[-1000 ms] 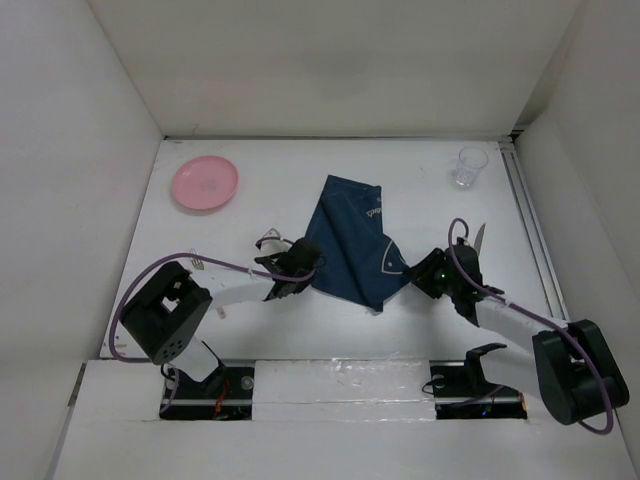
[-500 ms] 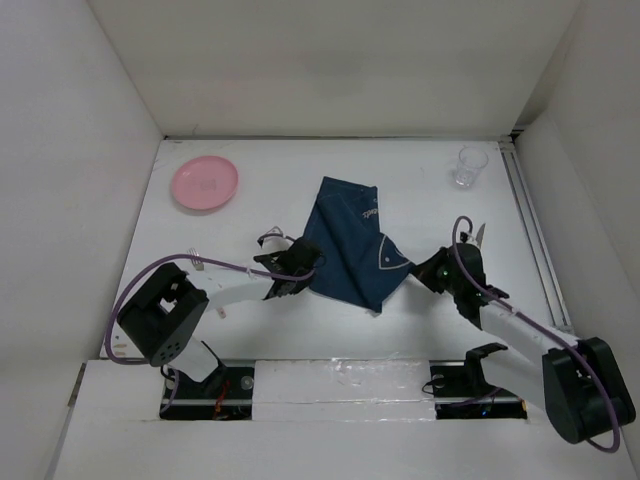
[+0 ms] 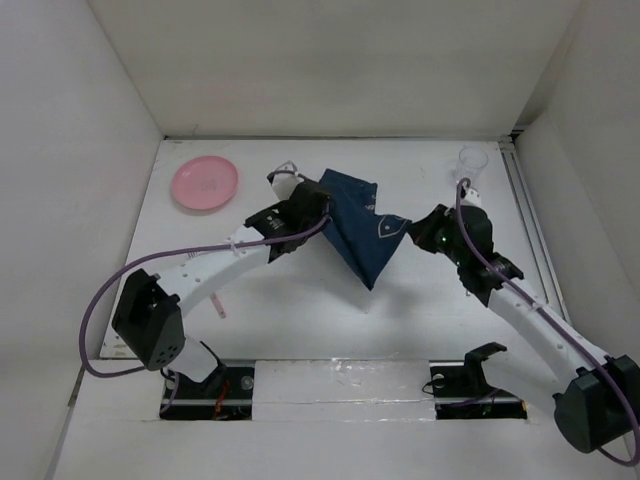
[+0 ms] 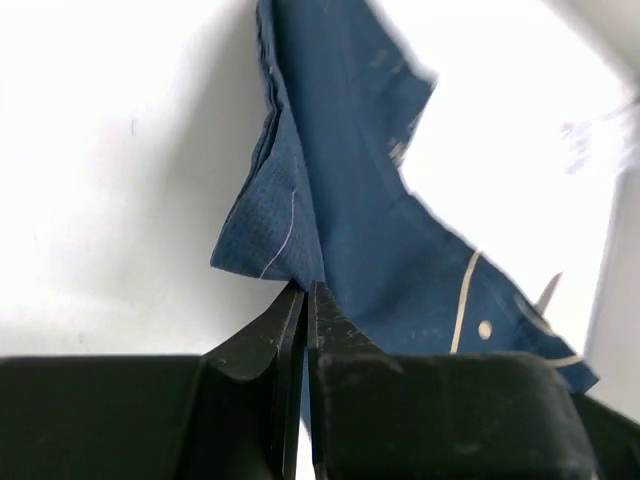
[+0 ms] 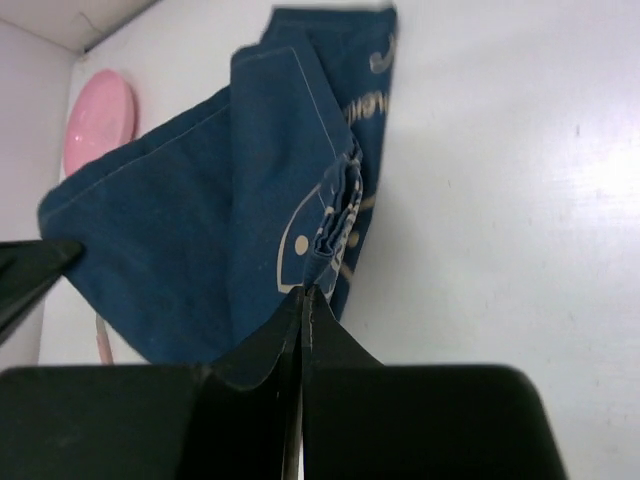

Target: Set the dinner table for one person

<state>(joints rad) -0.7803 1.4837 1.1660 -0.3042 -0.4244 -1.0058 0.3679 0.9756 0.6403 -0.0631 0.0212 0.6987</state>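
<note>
The dark-blue placemat [image 3: 360,235] hangs lifted above the white dinner table [image 3: 300,320], sagging to a point between my two grippers. My left gripper [image 3: 318,212] is shut on its left corner; in the left wrist view the jaws [image 4: 305,288] pinch the folded cloth [image 4: 380,220]. My right gripper [image 3: 418,232] is shut on its right edge; in the right wrist view the jaws [image 5: 302,292] pinch a bunched fold of the cloth [image 5: 200,230]. Part of the mat still looks to rest on the table at the far side.
A pink plate [image 3: 205,182] lies at the far left and shows in the right wrist view [image 5: 95,120]. A clear glass [image 3: 470,165] stands at the far right. A pink utensil [image 3: 215,300] lies under the left arm. White walls close three sides.
Both grippers have risen and moved toward the far side, taking the placemat's corners up with them. The mat has gone from lying crumpled to hanging stretched between them.
</note>
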